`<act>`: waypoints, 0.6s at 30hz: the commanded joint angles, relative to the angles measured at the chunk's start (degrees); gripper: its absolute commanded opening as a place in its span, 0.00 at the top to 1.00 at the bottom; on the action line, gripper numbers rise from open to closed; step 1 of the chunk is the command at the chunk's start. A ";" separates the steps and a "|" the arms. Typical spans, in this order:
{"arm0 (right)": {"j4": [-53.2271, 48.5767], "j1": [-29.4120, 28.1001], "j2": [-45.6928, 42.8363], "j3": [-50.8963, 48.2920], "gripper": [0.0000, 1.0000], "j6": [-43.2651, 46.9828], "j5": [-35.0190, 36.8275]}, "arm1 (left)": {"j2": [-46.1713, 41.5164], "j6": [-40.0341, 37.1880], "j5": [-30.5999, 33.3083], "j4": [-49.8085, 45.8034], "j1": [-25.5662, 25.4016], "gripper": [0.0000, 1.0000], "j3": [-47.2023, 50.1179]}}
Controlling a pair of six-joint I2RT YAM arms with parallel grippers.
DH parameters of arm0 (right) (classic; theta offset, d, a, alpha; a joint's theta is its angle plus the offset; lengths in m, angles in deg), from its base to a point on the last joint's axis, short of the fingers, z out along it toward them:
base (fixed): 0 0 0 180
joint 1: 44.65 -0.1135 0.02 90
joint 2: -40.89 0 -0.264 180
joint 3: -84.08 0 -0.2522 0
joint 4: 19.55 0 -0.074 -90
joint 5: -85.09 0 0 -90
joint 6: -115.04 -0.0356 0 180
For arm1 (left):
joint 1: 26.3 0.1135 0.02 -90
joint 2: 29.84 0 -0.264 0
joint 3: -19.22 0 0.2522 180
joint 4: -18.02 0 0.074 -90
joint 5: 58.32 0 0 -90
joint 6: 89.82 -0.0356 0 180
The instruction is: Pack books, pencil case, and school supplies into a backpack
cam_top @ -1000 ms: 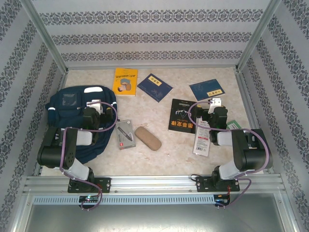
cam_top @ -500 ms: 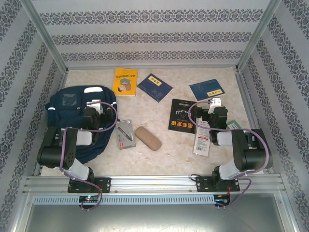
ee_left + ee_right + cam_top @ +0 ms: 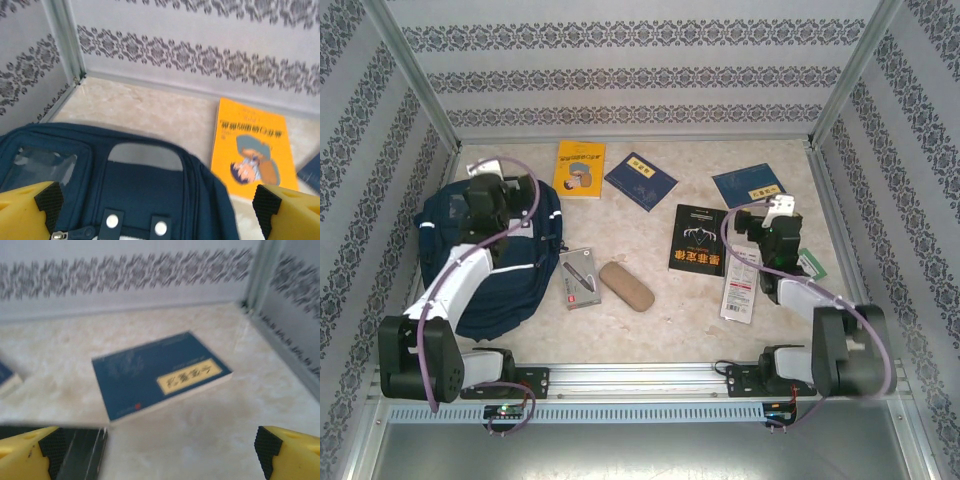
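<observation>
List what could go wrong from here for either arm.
1. The backpack shows no opening under the open left jaws, so it may need unzipping first.
2. The navy book ahead of the open right jaws lies flat on the table; a pinch may just shove it toward the wall.
3. The white packet lies right beside the right arm, which could drag it.

- We are seeing bright, even, diffuse light, casting only faint shadows on the surface [image 3: 670, 320].
- We are finding the right wrist view blurring, the navy book [image 3: 160, 375] smearing at its label.
</observation>
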 commanded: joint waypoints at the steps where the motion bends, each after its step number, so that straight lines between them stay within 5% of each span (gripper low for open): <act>1: -11.29 1.72 -7.13 3.42 0.02 -15.78 6.58 | 2.79 8.66 -3.20 -24.14 0.53 0.00 -8.46; 4: -18.98 2.73 -9.34 7.00 0.02 -21.67 0.72 | 5.52 10.53 -9.84 -27.71 -0.33 0.06 -10.20; 9: -28.99 -0.70 -8.49 13.95 0.02 -21.31 -8.21 | 10.14 8.98 -9.12 -28.92 -6.22 0.16 -9.77; 18: -35.38 -22.35 -5.05 19.52 0.02 -15.31 -8.93 | 25.41 5.40 -6.94 -31.96 -11.21 0.29 -16.99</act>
